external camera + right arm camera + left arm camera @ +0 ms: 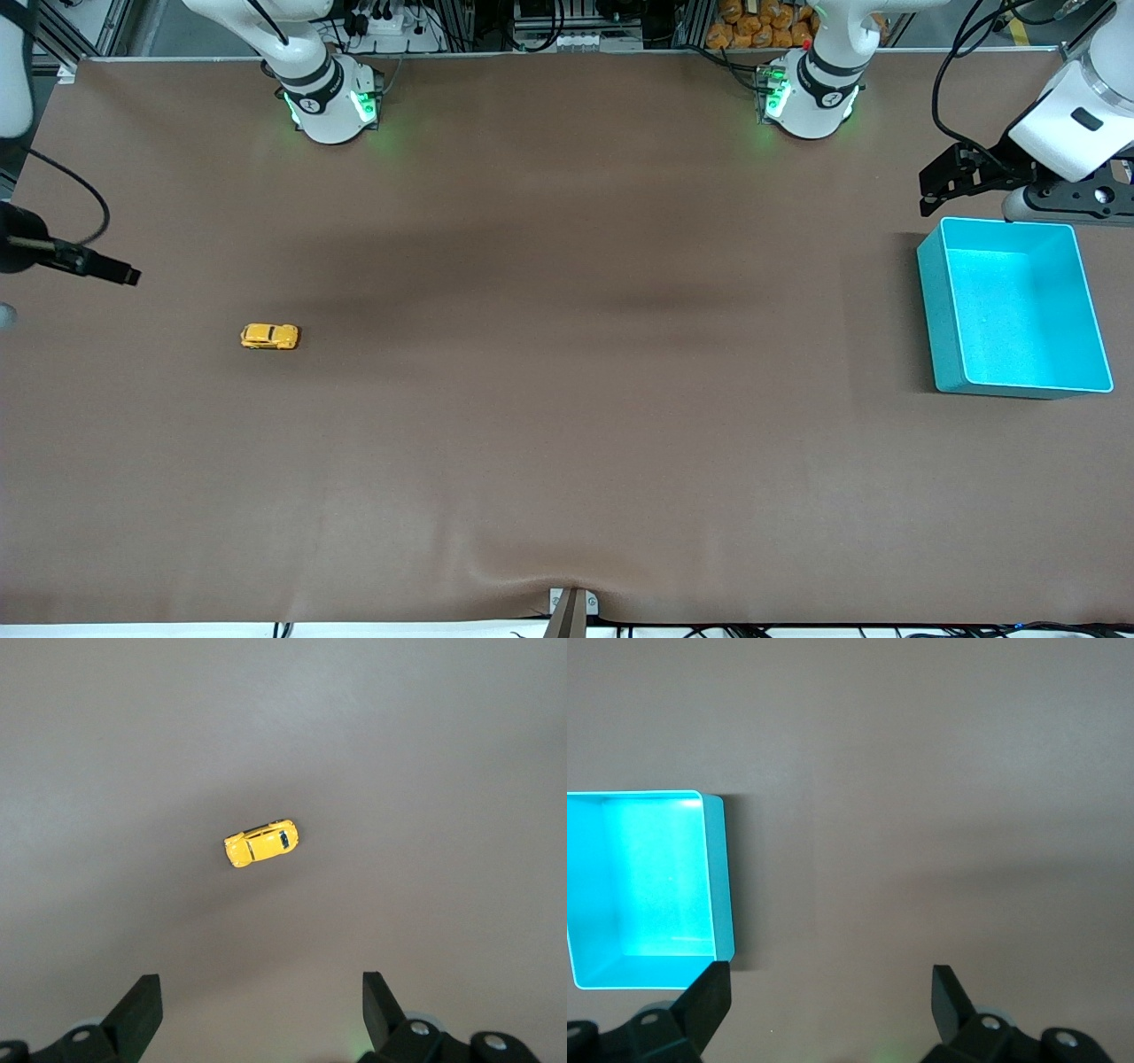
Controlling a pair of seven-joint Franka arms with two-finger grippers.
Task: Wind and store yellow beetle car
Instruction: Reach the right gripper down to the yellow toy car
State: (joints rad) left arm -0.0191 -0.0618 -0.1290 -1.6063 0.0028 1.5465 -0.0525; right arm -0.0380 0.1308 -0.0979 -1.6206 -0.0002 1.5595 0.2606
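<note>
Yellow beetle car [269, 337] on the table [567, 443] toward the right arm's end, teal bin [1014, 306] at its three o'clock, well apart, right gripper [261, 1005] above the car with jaws apart, left gripper [831, 1001] beside the bin with jaws apart

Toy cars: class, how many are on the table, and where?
1: the yellow beetle car sits on the table toward the right arm's end, apart from the teal bin.

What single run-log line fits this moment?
yellow beetle car: on table, untouched | teal bin: empty | right claw: open, above car | left claw: open, beside bin
</note>
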